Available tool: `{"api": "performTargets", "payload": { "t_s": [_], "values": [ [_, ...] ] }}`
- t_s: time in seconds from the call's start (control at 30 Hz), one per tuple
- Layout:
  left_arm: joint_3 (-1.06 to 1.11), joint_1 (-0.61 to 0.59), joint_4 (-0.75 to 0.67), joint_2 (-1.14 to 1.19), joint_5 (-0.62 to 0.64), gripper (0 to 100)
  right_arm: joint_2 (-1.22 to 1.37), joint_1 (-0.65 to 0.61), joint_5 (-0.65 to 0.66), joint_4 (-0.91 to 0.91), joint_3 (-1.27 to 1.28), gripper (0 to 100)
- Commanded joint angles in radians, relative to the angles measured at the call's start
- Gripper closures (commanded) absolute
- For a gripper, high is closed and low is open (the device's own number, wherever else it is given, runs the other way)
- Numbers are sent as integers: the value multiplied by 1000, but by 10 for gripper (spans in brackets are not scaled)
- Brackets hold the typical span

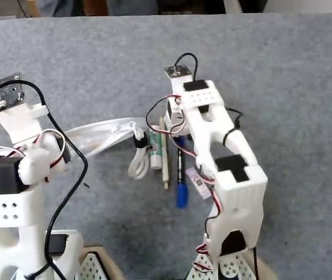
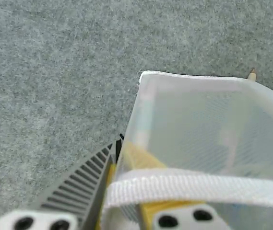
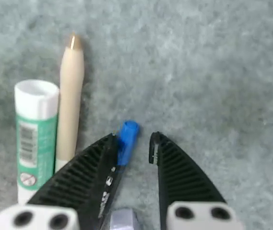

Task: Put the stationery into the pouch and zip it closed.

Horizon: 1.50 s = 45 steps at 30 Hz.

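A translucent white mesh pouch (image 1: 104,133) lies stretched across the grey mat, and my left gripper (image 1: 65,149) is shut on its left end. In the left wrist view the pouch (image 2: 198,129) and its white strap (image 2: 198,187) sit just in front of my left gripper (image 2: 122,158). To the pouch's right lie a green-and-white glue stick (image 1: 156,149), a cream pencil (image 1: 164,158) and a blue pen (image 1: 181,178), side by side. My right gripper (image 3: 134,143) is open and low over the blue pen (image 3: 126,139), whose tip rests against one finger. Beside it are the glue stick (image 3: 34,139) and the pencil (image 3: 71,96).
A coiled white cable lies at the pouch's right end, next to the glue stick. The pencil tip (image 2: 252,73) peeks past the pouch's far edge. Grey mat (image 1: 282,76) stretches free to the right and back. Both arm bases stand at the near edge.
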Motion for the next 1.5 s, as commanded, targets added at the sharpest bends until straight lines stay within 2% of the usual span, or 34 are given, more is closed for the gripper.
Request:
{"api": "performTargets", "payload": {
  "t_s": [0.0, 0.27, 0.4, 0.73, 0.97, 1.47],
  "values": [
    [12, 2, -17, 28, 2, 972, 16, -12, 2, -9, -73, 874],
    [12, 2, -17, 28, 2, 972, 61, -12, 2, -9, -94, 886],
    [12, 2, -17, 28, 2, 972, 62, -11, 2, -12, -93, 987],
    [12, 2, -17, 28, 2, 972, 44, -6, 3, -8, -104, 986],
    [12, 2, -17, 28, 2, 972, -145, -5, 71, 0, -110, 986],
    [12, 2, -17, 28, 2, 972, -484, 3, 66, 123, -177, 986]
  ]
}}
